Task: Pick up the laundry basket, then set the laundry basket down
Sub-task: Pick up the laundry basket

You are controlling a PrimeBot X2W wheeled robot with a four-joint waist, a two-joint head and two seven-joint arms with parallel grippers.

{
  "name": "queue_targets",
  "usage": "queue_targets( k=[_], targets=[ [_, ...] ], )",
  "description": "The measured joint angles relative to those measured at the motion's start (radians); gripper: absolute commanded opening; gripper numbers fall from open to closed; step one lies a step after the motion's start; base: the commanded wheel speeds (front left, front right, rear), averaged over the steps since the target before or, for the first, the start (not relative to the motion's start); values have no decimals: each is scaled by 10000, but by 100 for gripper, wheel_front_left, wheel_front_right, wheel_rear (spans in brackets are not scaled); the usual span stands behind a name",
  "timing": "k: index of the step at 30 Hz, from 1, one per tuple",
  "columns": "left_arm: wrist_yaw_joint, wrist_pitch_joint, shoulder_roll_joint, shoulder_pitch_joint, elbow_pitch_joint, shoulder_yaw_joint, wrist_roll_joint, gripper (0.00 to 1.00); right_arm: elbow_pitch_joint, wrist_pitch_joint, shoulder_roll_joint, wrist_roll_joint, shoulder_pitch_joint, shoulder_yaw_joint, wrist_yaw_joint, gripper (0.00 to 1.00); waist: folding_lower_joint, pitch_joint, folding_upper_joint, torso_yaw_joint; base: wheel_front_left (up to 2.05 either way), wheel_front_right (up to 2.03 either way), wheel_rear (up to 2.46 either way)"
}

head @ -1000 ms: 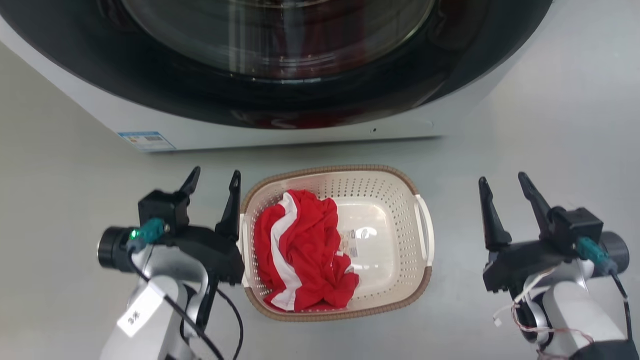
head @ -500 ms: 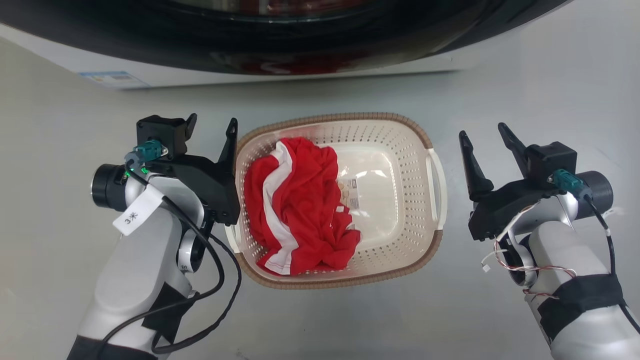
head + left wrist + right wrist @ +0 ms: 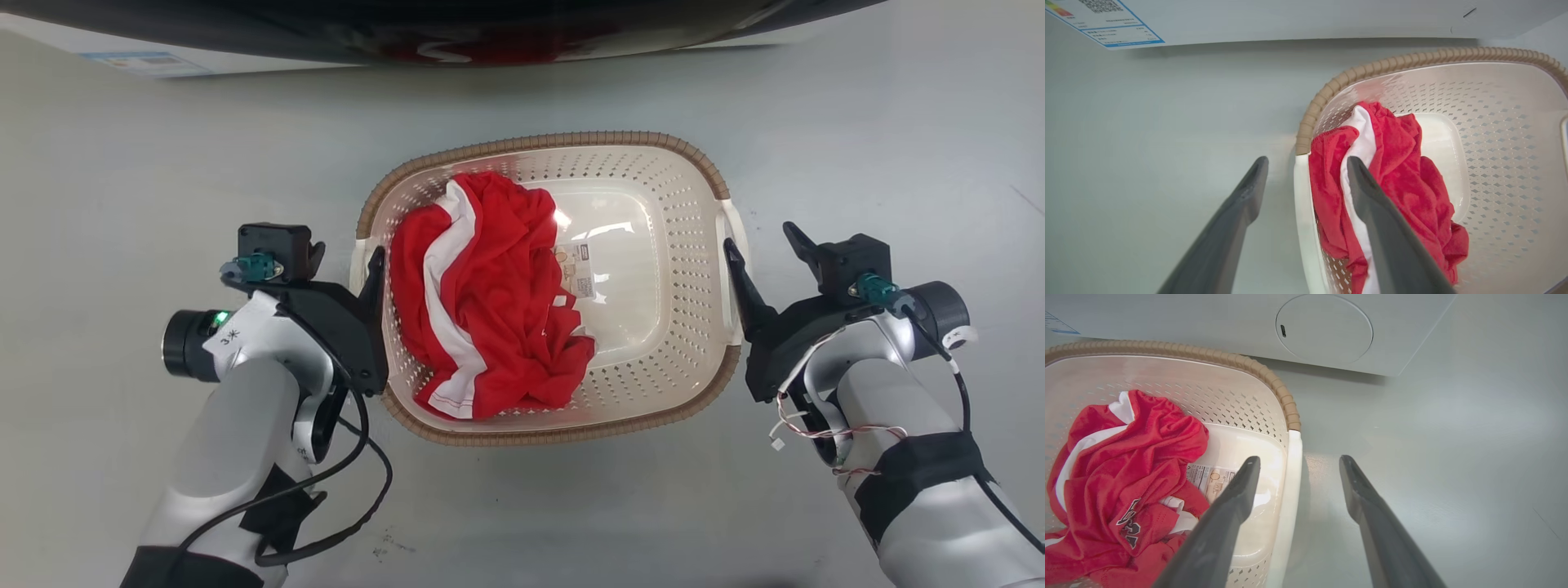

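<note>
Head view: laundry basket (image 3: 539, 140) on grey floor (image 3: 122, 163). Cream perforated walls, brown woven-look rim, small label (image 3: 575, 269) on base. Red-and-white garment (image 3: 490, 302) heaped in basket's left half. Washing machine (image 3: 457, 41) just beyond basket's far rim.

Left wrist view: left gripper (image 3: 1307, 159) spread wide, straddling basket's white left handle (image 3: 1302, 212). One finger inside basket, one outside.

Right wrist view: right gripper (image 3: 1299, 458) likewise spread across right handle (image 3: 1290, 490). Contact unclear.

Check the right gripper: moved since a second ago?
Yes. Against the basket, the right gripper moved inward: it stood clear of the handle, now its fingers straddle it.
</note>
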Motion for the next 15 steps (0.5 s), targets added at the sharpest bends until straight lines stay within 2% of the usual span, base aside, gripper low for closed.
queue_targets(
  k=[15],
  targets=[
    [-430,-136,-19,-424,1250,-59,-58,100,1177,-113,290,-67,-652,257,219,100,0,632,0,-67,0,0,0]
  ],
)
